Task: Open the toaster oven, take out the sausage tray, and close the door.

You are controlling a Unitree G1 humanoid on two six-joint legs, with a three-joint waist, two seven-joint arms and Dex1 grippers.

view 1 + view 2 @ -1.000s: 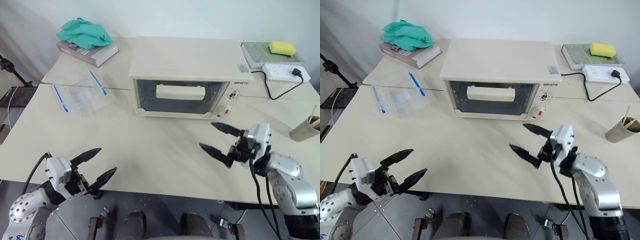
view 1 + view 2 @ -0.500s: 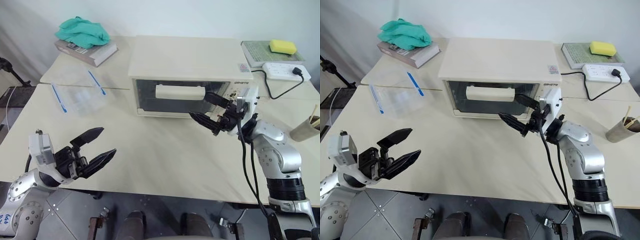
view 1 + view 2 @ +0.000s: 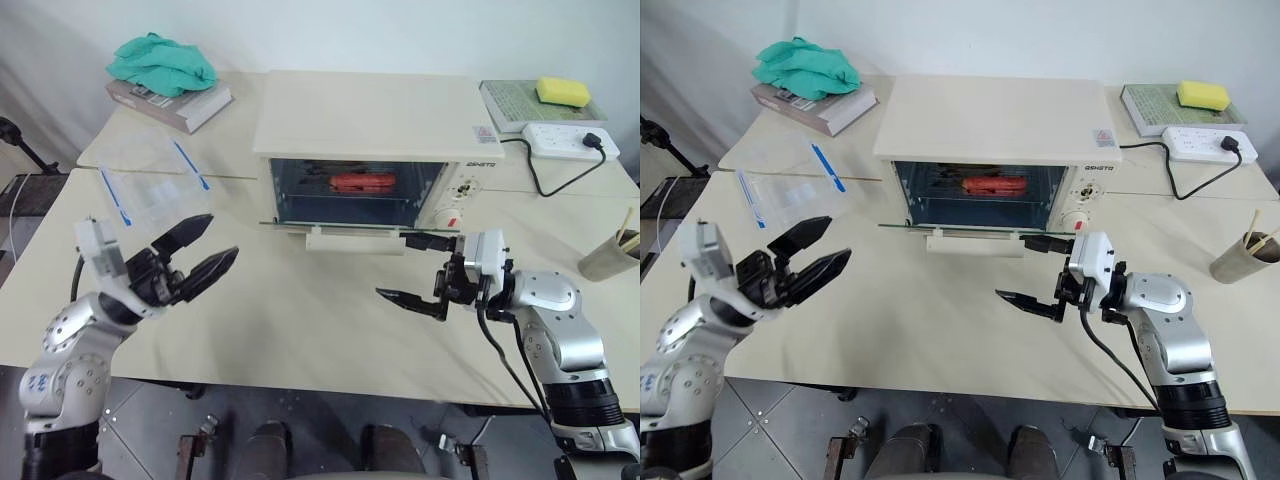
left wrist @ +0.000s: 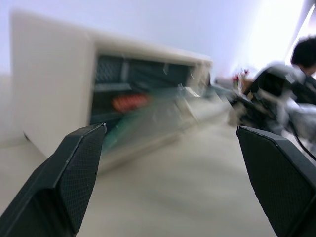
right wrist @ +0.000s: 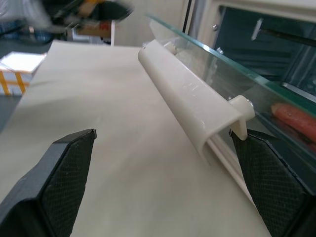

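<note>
Pincers [image 3: 418, 270] [image 3: 200, 255] both gape empty, right one level beside the lowered door [image 3: 335, 225].

Head stereo pair: high, angled forward and down over the table [image 3: 300, 320], toaster oven [image 3: 370, 115] upper centre of frame, nearly identical coverage. Left wrist view: low near the tabletop, facing the toaster oven's open front from one side, blurred. Right wrist view: very close beneath the lowered door [image 5: 256, 94], along its handle [image 5: 190, 96]. Shared across all: oven front and sausage [image 3: 993, 185].
</note>
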